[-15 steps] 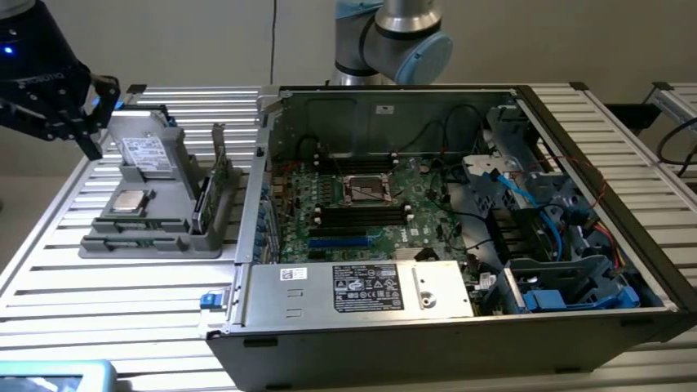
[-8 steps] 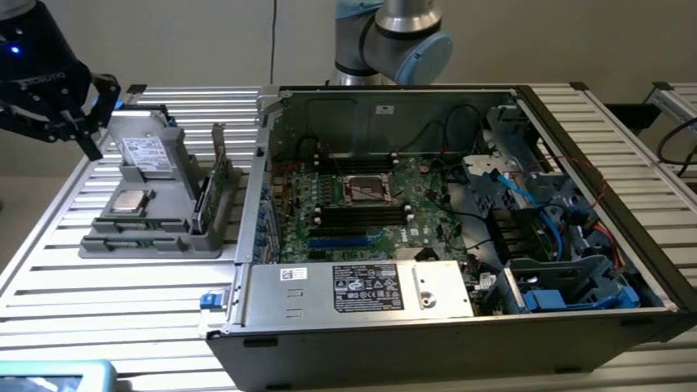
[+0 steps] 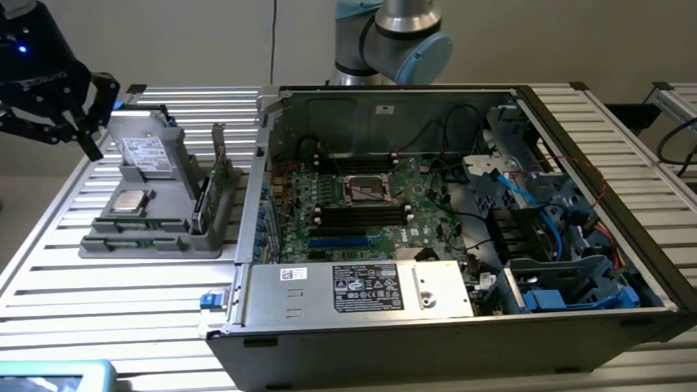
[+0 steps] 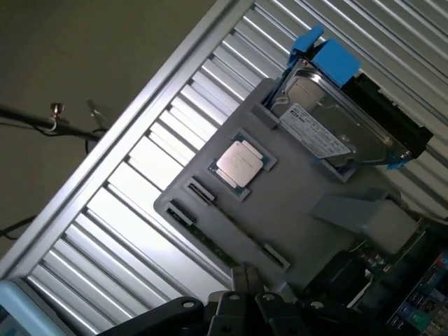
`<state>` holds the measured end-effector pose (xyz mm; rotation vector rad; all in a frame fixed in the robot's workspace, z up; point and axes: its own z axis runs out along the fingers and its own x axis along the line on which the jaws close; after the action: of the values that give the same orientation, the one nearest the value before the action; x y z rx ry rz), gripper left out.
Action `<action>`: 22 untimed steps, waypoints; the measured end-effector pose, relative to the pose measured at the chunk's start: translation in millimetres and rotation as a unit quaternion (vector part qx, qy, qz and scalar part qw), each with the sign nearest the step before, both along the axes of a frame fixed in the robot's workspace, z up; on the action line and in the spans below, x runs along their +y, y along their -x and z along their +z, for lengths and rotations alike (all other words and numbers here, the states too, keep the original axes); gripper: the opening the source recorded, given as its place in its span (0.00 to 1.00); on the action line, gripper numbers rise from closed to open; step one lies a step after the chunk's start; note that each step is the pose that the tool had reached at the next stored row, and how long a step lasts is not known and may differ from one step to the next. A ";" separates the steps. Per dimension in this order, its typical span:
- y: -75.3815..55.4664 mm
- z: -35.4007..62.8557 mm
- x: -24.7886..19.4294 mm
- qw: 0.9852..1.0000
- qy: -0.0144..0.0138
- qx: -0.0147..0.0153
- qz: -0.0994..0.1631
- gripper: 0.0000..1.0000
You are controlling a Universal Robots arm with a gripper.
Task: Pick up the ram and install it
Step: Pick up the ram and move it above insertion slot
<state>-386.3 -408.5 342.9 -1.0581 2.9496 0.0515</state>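
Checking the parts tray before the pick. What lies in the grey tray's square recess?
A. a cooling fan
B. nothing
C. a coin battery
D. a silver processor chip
D: a square silver processor chip lies flat in that recess of the grey tray, near the hard drive.

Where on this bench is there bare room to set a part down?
Widest bare patch: the slatted table nearer the camera than the gray tray, bordered by the computer case on the exterior view's right. A narrower strip lies beyond the tray, away from the case. Crowded: the gap between the ram and the case, and the cabled case interior.
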 end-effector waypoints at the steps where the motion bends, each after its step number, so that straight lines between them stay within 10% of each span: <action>1: 0.0 -0.1 0.0 1.000 0.000 0.000 0.009 0.11; 12: 0.0 -0.7 0.0 0.994 0.000 0.000 0.109 0.11; 22: 0.0 -1.5 0.0 0.980 0.000 0.000 0.199 0.11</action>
<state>-386.3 -408.5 341.4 -1.6264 2.6860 0.0527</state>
